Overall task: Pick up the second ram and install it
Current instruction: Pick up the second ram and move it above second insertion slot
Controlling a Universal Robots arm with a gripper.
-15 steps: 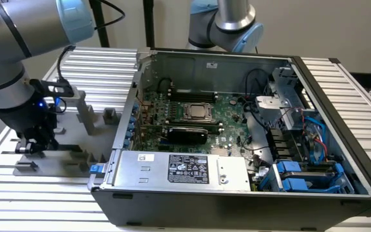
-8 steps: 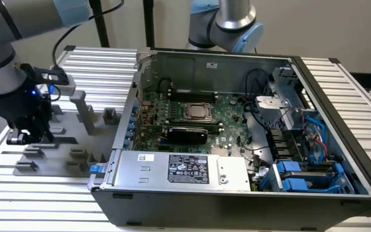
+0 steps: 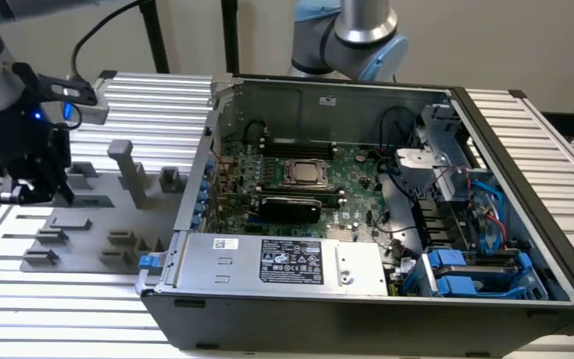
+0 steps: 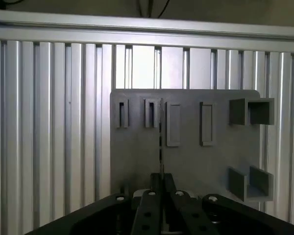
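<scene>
Between my fingertips, item one: second ram (image 4: 160,142), a slim circuit-board stick, seen edge-on from the wrist as a thin dark line running out from my gripper (image 4: 161,185) toward the fixture's slotted pockets. Its green colour and chips cannot be read at this angle. Jaws: drawn together with the stick's edge between them; I judge them clamped on it. Whether its far end sits in a pocket or hangs just clear, I cannot tell.

Item two: flat grey plastic fixture plate (image 4: 137,161) with walled rectangular pockets, beneath the stick, resting on the ribbed aluminium table (image 4: 49,127).

Item three: open black computer case (image 3: 267,329), well apart toward the exterior view's right, with the large green motherboard (image 3: 352,202) inside.

Handling note, as judgement: the pick goes well with the grip centred on the stick, the board held upright, and any pull kept in line with the pocket. A thin board levered sideways could bind or flex.
</scene>
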